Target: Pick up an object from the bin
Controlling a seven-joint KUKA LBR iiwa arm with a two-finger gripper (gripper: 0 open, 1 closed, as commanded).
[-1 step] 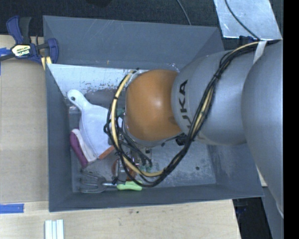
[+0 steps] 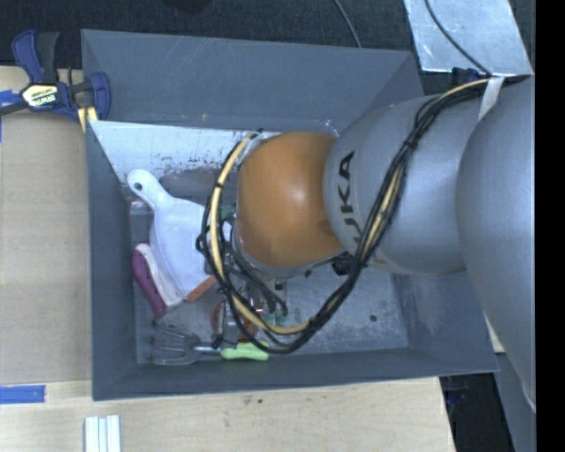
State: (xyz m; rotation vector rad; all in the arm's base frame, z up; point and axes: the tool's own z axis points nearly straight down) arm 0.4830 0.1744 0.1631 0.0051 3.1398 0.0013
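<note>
My gripper point(image 2: 251, 301) is low in the bin's left half, mostly covered from above by the arm's fittings. Just left of it lies a white scoop point(image 2: 172, 234) whose handle points toward the back left corner. A maroon strip point(image 2: 148, 282) lies along the scoop's left edge, and a small orange piece point(image 2: 200, 290) pokes out from under the scoop beside the gripper. In front of the gripper, along the front wall, lies a metal fork-like tool point(image 2: 176, 347) with a green handle point(image 2: 246, 351).
The arm and its orange cover with looped cables span the bin's middle and right. The bin's sloped walls close in on all sides, with the front wall just in front of the fork-like tool.
</note>
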